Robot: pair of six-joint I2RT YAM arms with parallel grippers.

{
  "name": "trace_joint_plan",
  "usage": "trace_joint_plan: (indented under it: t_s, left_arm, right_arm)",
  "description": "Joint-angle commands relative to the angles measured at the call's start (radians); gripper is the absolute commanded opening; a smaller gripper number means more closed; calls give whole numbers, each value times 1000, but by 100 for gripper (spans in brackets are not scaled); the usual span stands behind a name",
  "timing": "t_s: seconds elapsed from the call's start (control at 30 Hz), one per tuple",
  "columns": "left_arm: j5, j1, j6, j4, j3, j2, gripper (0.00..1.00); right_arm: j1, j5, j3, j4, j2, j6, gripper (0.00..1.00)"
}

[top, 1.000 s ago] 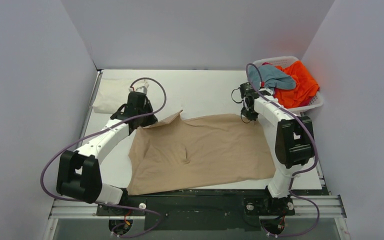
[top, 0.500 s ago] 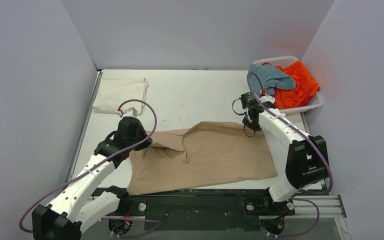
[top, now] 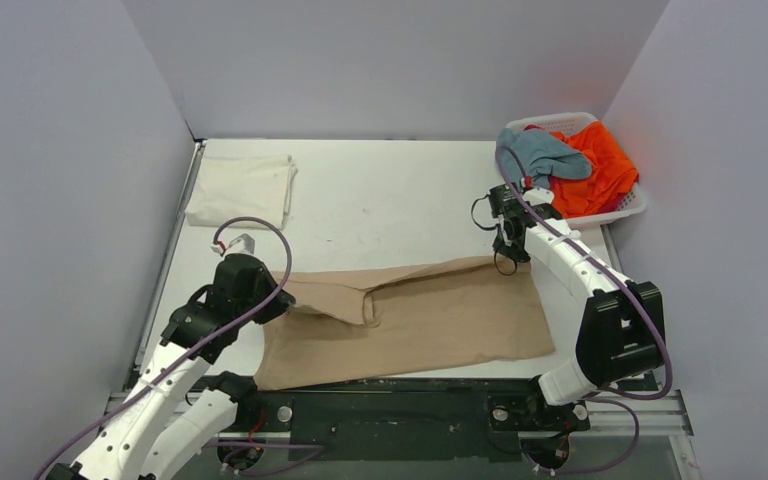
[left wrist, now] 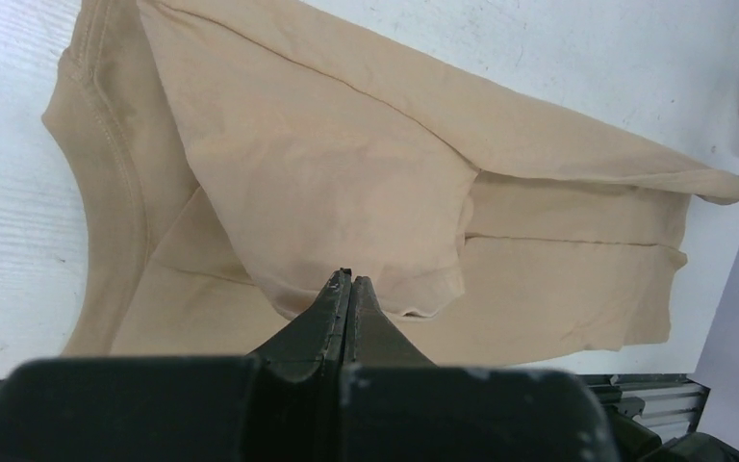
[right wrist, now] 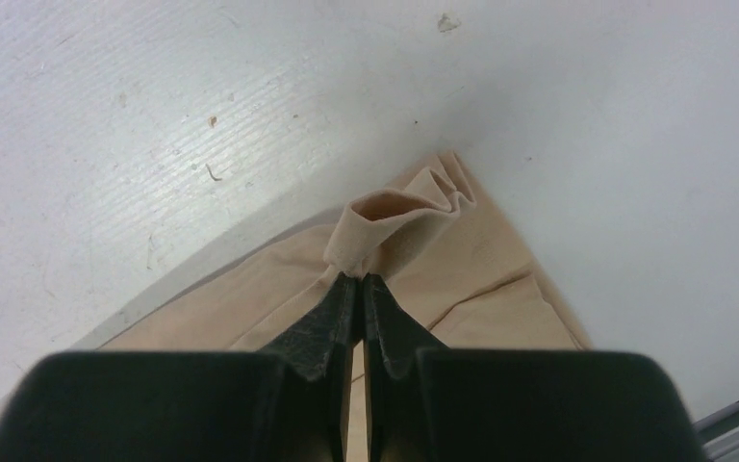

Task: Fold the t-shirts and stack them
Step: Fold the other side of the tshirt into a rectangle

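5 t-shirts (top: pixel 440 320), 1 basket (top: pixel 572 117)

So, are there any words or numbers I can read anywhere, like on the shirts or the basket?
No words, numbers or logos can be read in any view.
tan t-shirt: plain, no print.
cream-white t-shirt, grey-blue t-shirt, orange t-shirt, dark red t-shirt: plain where they show.
basket: no label seen.
small white and red tag on the left arm's cable: too small to tell if it has writing.
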Motion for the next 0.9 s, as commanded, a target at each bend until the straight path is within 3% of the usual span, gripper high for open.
trace_joint_plan:
  t_s: [0.0, 0.4, 0.7, 0.83, 0.87]
  left_arm:
    - [41, -4, -40, -50, 59, -52, 0]
    - [28, -4, 14, -140, 157, -31, 0]
    - [180, -4, -93, -185, -77, -147, 0]
    - [231, -5, -128, -243, -150, -171, 0]
    - [234, -5, -131, -275, -156, -176, 0]
  right_arm:
    - [-18, 4, 29, -47, -39, -67, 0]
    - [-23, -41, 52, -49, -41, -89, 0]
    - [-23, 1, -60, -24, -58, -90, 0]
    - [-21, 22, -137, -18, -88, -75, 8]
    - [-17, 48, -166, -23, -99, -69, 17]
